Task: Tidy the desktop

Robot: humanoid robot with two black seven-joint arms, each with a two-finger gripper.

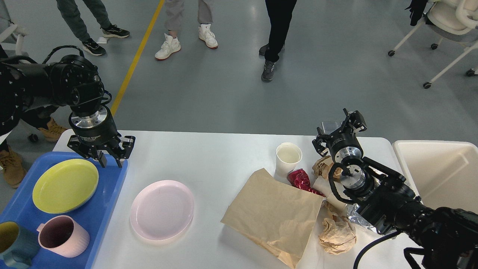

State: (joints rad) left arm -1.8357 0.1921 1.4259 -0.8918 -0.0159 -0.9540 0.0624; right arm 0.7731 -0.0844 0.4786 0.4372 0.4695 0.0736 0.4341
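Observation:
The white desktop [209, 157] carries a pink plate [162, 209], a white paper cup [288, 157], a red wrapper [300, 179], a flat brown paper bag [274, 215] and crumpled brown paper [338, 235]. My left gripper [111, 161] points down, open and empty, over the far right corner of the blue tray [112, 194], just beyond a yellow plate [65, 185]. My right gripper [338, 130] hovers open over the rubbish pile near the table's far edge, right of the cup. A small silvery piece [330, 126] shows behind it; contact cannot be told.
The tray also holds a pink mug [63, 236] and a teal mug [15, 243]. A cream bin [440, 172] stands at the table's right end. Foil [358, 220] lies under my right arm. People stand beyond the table; a wheeled chair [444, 22] is far right.

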